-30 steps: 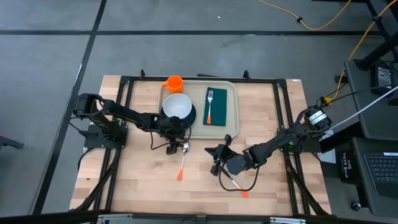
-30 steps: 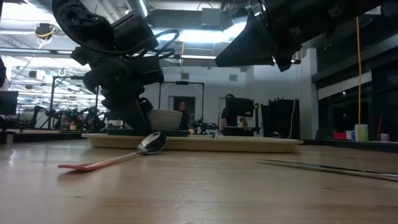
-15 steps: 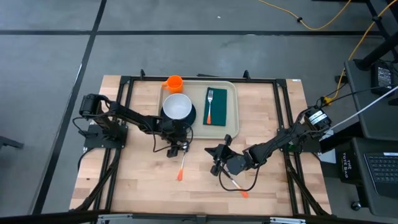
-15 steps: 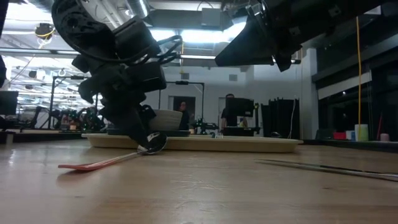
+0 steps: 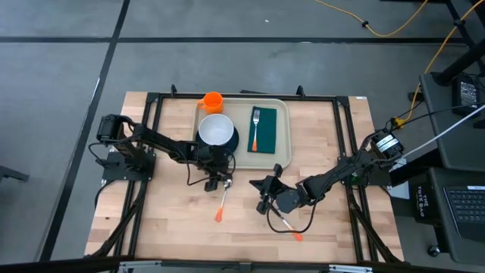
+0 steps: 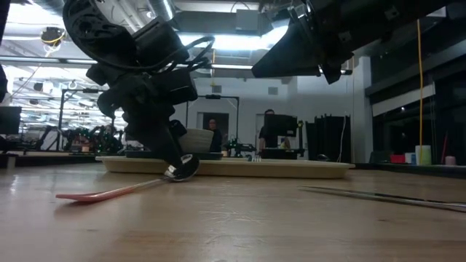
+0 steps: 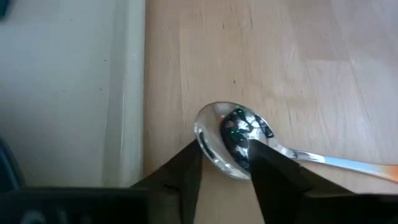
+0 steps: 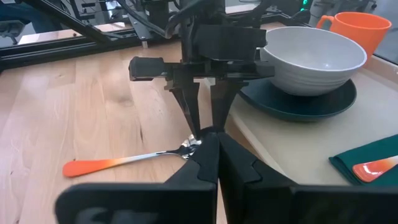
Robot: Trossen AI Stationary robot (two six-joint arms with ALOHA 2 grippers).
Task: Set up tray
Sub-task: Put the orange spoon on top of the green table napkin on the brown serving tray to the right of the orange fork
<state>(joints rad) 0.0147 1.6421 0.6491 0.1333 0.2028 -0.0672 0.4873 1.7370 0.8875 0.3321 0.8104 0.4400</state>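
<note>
A spoon with a metal bowl and an orange handle lies on the wooden table just near of the beige tray. My left gripper stands over the spoon's bowl, fingers closing around it. On the tray a white bowl sits on a dark plate, and a fork lies on a green napkin. My right gripper hovers shut above the table to the spoon's right, touching nothing. My left gripper is closing its two fingers around the spoon's metal bowl, coming from above and pointing down. The bowl end sits slightly raised, and the orange handle slopes down with its tip on the table.
An orange mug stands at the tray's far left corner. A knife with an orange handle end lies on the table under my right arm. Bare wood stretches along the near side and to the right of the tray.
My left gripper has moved slightly toward the table's right and come down onto the spoon's bowl. The spoon has turned a little: its handle tip has slid along the table while the bowl end stays at the gripper.
</note>
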